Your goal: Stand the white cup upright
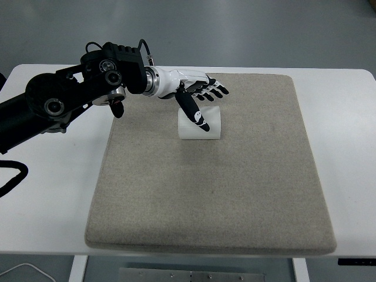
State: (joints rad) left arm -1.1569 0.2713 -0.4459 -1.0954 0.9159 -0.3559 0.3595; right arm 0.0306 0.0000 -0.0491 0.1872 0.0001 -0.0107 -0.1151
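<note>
Over the toppled white cup (207,126), left hand (197,94) (fingers spread).

White cup (207,124), plain, lying on its side, far-centre of mat

— How is the light where you are working?

— Bright and even, falling from overhead. My glossy white-and-black left hand (197,97) throws only a soft, short shadow onto the coarse beige fabric mat (235,194), and the small white plastic cup lying on its side (202,123) has a faint dark edge beneath it.

— Any glare?

— A mild sheen on the smooth white worktop (346,153), which is almost washed out. The white cup is pale enough that its outline is clear against the mat.

— Is the picture sharp?

— Sharp in the middle; the mat's weave reads clearly. My fingertips (202,125) look slightly soft. The worktop's far edge bows a little.
</note>
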